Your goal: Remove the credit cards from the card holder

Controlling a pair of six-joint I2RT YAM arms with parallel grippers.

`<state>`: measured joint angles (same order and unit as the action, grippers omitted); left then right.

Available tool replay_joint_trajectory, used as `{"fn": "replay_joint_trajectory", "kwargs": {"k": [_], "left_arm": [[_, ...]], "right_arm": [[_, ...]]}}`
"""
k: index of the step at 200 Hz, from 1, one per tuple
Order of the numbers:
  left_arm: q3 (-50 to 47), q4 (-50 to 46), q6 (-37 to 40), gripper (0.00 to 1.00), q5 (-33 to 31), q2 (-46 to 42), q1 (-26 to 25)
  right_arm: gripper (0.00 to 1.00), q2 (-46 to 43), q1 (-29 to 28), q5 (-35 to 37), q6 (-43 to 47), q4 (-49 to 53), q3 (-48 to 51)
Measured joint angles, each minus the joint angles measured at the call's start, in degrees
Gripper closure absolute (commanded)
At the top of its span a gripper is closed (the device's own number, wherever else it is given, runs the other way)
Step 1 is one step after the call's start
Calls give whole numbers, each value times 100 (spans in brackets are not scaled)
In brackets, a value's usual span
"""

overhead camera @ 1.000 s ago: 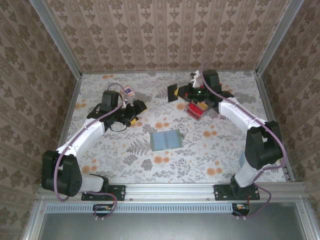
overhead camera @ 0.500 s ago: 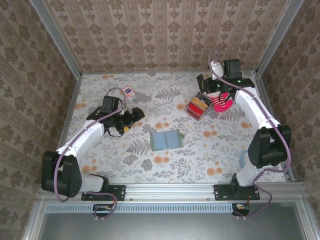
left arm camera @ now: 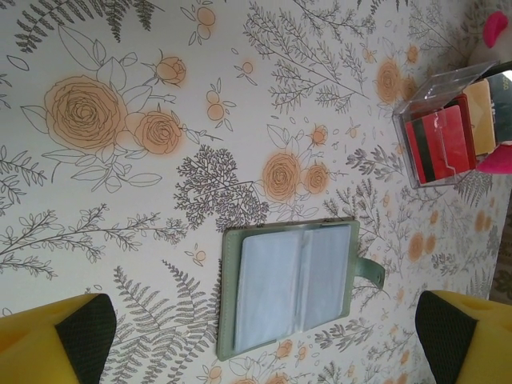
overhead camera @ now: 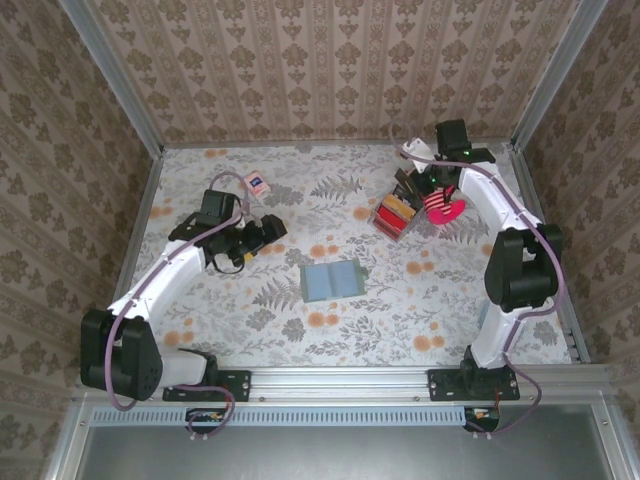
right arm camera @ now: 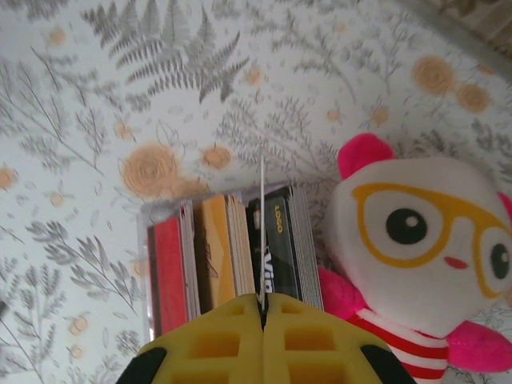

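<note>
At the table's middle: the card holder (overhead camera: 332, 280) lies opened flat like a book on the floral cloth (overhead camera: 400, 320), with nothing touching it.
Holder, left wrist view: the grey-green cover (left arm camera: 230, 296) frames two pale blue-grey sleeves, and a small strap tab (left arm camera: 370, 272) sticks out from one long edge.
Left gripper: the left gripper (overhead camera: 258, 243) is on the left of the holder and apart from it, jaws spread wide with nothing between them. In its own camera the yellow fingers (left arm camera: 56, 344) stand at the two lower corners, with the holder lying between them and farther off.
Right gripper: the right gripper (overhead camera: 410, 183) is at the far right, over the clear box (overhead camera: 397, 215). Its yellow fingers (right arm camera: 208, 344) are pressed together.
Pinched item: a thin card (right arm camera: 262, 224), seen edge-on as a pale line, rises from the seam between those fingers. I cannot tell its colour.
Clear box contents: three upright stacks stand side by side, namely a red stack (right arm camera: 168, 276), an orange stack (right arm camera: 214, 256) and a black stack (right arm camera: 276, 248) with pale lettering.
Plush toy: the pink-and-white plush toy (right arm camera: 416, 240) with yellow glasses lies against the box on the side of the black stack.
Far left: a small pink-and-white packet (overhead camera: 258, 184) lies beyond the left arm.
</note>
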<state>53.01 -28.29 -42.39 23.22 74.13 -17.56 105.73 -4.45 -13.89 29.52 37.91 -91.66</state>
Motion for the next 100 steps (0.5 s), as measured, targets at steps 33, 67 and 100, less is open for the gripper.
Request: {"fn": "replay_joint_trajectory", "kwargs": {"k": [33,67,100], "left_arm": [[0,2,0,0,4,0,2],[0,2,0,0,7,0,2],[0,2,0,0,7,0,2]], "right_arm": [[100,254,-46,354,452,168,-2],[100,411,-109,608,730,264,-188],[99,542,-153,621,850,278,-391]]}}
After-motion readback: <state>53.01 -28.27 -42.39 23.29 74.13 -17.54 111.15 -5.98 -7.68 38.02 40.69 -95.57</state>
